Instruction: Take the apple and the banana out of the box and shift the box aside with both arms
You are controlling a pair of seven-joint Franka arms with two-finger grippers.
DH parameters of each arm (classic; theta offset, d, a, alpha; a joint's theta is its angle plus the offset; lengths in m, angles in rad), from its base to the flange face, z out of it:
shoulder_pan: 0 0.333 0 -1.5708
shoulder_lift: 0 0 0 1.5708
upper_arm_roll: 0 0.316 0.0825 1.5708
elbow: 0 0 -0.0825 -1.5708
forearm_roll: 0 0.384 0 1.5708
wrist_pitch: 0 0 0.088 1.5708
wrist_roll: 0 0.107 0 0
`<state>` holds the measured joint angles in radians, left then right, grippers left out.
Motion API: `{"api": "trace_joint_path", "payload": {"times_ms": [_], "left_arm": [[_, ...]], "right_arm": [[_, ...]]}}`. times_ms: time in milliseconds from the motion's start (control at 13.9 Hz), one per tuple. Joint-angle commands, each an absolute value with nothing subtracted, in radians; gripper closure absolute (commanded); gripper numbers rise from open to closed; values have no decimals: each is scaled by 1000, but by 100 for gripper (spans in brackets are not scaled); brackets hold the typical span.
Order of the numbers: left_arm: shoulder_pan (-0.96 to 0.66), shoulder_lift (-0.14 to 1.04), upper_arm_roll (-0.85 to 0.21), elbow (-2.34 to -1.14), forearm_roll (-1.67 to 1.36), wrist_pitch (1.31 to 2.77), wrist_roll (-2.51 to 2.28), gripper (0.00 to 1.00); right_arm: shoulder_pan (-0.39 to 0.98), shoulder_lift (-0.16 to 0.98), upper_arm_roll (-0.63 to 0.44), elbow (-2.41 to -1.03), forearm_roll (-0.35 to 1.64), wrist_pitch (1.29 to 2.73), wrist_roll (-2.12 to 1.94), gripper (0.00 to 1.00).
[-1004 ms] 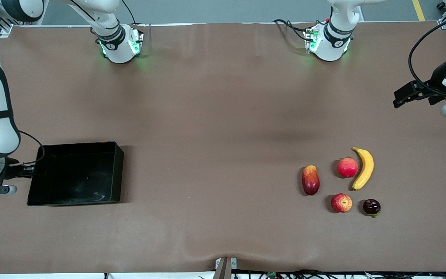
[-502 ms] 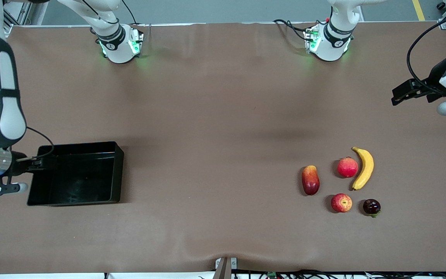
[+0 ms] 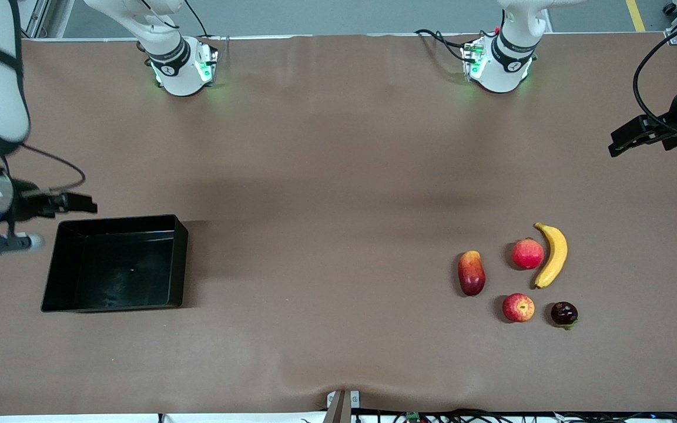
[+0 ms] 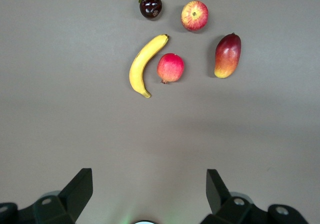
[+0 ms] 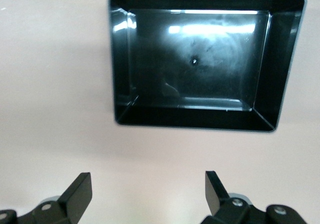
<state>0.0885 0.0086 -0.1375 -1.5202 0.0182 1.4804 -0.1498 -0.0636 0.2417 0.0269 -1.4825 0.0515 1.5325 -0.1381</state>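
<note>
Box (image 3: 116,262) seemingly empty (fruits (image 3: 552,255) apart)

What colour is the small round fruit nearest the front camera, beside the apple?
Dark purple fruit, with a green bit; clearest in the left wrist view.

Even overhead light, soft shadows beside the fruit, white glare on the black tray (image 5: 280,58) floor, motion-blurred right arm.

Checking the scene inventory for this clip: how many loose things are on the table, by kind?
Banana: 1
Round red fruits: 2, the small apple and the pink-red fruit
Mango-like fruit: 1
Dark purple fruit: 1
Black box: 1
Total: 6
</note>
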Motion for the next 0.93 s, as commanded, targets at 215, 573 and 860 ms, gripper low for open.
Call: {"api": "trace_joint_path", "payload": {"times_ms": [215,573,860], "left_arm": [[87,-6,-138,-1516,20,1463,-160,0],[86,6,-138,-1508,21,1465,-147,0],[81,5,-149,-1502,23,1465,-161,0]], "right_arm": [[-8,51,25,-1520,35,1427,-11,0],[-18,20,21,-1471,-8,1342,-8,0],[-12,5,21,-1451,-6,1331,-8,0]]}}
